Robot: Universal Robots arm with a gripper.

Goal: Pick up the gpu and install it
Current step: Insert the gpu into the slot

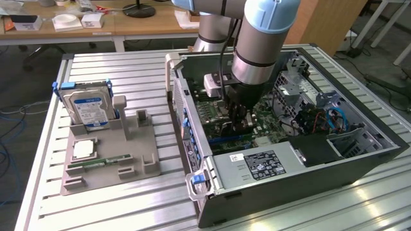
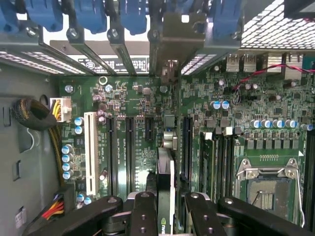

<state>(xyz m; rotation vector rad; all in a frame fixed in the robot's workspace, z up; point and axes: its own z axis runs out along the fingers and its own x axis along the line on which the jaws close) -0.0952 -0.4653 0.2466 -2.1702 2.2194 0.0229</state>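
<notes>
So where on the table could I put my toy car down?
The table has bare slats behind the hard drive and in front of the grey tray. The strip between tray and computer case is narrow. Inside the case it's crowded: the tool holds the gpu there.

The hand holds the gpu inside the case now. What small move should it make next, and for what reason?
Probably a slow, straight descent toward the motherboard. The hand grips the gpu edge-on over the board. The card runs parallel to the long black slots, and its metal bracket sits in line with the rear slot covers. Whether it is seated, I cannot tell.
</notes>
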